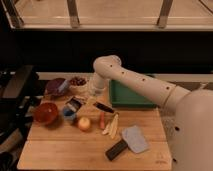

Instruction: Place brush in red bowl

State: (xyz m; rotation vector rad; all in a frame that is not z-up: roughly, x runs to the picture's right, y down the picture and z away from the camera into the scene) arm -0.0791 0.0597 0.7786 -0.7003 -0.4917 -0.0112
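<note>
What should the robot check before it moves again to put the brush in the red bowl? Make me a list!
1. Brush gripped: ok, the end effector is shut on it.
2. End effector above the red bowl: not ok, it hangs by the blue cup, on the picture's right of the bowl.
3. Room in the red bowl: ok, it looks empty.
4. Brush will clear the blue cup on the way over: cannot tell.
5. Purple bowl out of the way: ok, it sits behind the red bowl.
</note>
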